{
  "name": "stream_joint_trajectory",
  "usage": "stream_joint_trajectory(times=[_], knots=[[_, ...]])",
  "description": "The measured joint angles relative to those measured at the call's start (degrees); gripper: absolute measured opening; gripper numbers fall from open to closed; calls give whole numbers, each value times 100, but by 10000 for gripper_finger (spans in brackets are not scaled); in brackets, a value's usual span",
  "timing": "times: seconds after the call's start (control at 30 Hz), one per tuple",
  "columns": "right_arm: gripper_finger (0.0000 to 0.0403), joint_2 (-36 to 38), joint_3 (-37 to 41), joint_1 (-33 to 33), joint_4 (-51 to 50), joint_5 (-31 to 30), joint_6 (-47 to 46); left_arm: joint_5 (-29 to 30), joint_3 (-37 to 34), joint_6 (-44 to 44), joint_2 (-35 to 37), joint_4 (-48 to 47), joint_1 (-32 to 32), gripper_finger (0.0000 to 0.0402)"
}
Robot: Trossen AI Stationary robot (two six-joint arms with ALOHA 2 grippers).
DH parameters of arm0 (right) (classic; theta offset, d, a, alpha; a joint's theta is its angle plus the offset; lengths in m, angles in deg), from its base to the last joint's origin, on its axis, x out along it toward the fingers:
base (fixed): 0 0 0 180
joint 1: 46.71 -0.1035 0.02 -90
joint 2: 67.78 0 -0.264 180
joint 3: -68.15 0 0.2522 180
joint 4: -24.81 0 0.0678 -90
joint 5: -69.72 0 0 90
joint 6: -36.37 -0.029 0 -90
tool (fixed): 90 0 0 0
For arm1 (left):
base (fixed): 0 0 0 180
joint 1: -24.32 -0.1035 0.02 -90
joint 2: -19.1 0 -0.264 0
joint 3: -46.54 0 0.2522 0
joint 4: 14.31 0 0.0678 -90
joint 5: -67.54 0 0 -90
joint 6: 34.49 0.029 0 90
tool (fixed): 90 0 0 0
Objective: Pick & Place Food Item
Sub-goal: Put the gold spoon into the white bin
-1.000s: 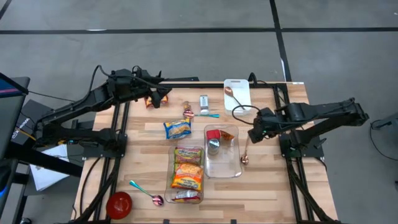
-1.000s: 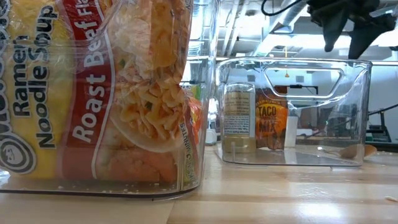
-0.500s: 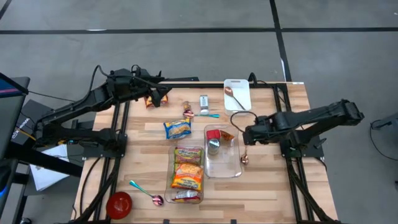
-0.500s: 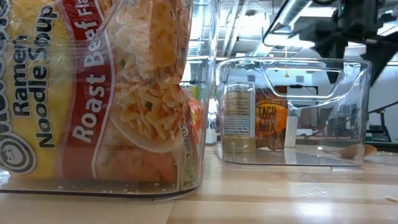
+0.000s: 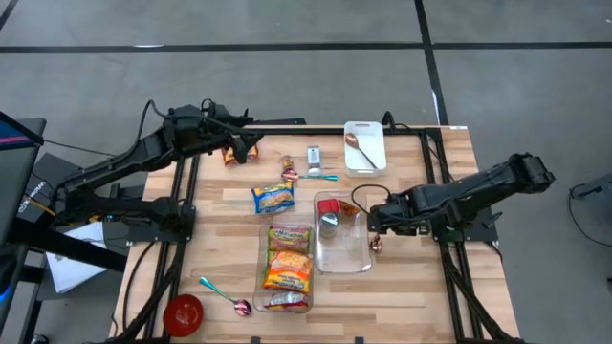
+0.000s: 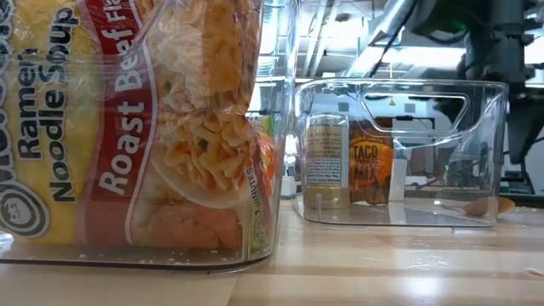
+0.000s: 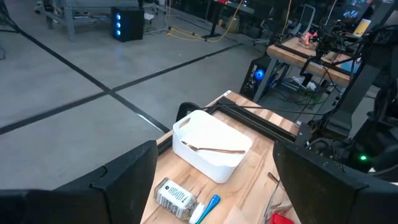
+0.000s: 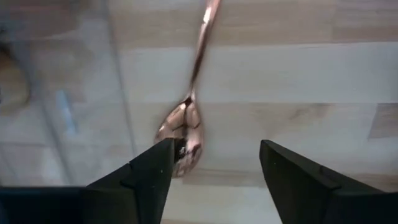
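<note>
My right gripper (image 5: pixel 376 220) is open, pointing down over a copper spoon (image 5: pixel 376 241) that lies on the table beside the right wall of a clear bin (image 5: pixel 342 250). In the right wrist view the spoon's bowl (image 8: pixel 181 132) lies next to one finger (image 8: pixel 155 165) of the gripper (image 8: pixel 214 158). The bin holds a taco mix packet (image 6: pixel 370 172) and a jar (image 6: pixel 323 161). A ramen packet (image 5: pixel 273 198) lies on the table. My left gripper (image 5: pixel 245 146) is open at the far left by an orange packet (image 5: pixel 229 156). My right gripper comes at the spoon from above, fingers pointing down. Whether one fingertip (image 8: pixel 166 149) touches the spoon's bowl (image 8: pixel 186 121) I cannot tell. The spoon lies flat on the table.
A second clear bin (image 5: pixel 287 304) holds ramen packets. A white tray (image 5: pixel 364 158) with a spoon stands at the far edge. A small can (image 5: pixel 313 156), a snack (image 5: pixel 289 170), a red bowl (image 5: pixel 183 313) and a teal spoon (image 5: pixel 222 294) lie about.
My right gripper has gone toward the table's left and near edge and down, from beside the white tray's near side to just over the copper spoon by the bin. It has stayed open.
</note>
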Motion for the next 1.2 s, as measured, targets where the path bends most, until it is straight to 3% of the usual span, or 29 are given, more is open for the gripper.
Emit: stream_joint_trajectory(times=[0.17, 0.4, 0.87, 1.2], knots=[[207, 0, 430, 27, 344, 0, -310, -1, 0, 2, 0, 20, 0, 314], [186, 0, 1033, 232, 1633, 68, -509, -1, 0, -50, 2, 178, 0, 314], [175, -2, 1437, 580, 2325, -48, -497, -4, 0, -179, 2, 173, 0, 314], [175, -33, 1454, 627, 2209, 6, -207, -4, 0, -190, 2, 172, 0, 314]])
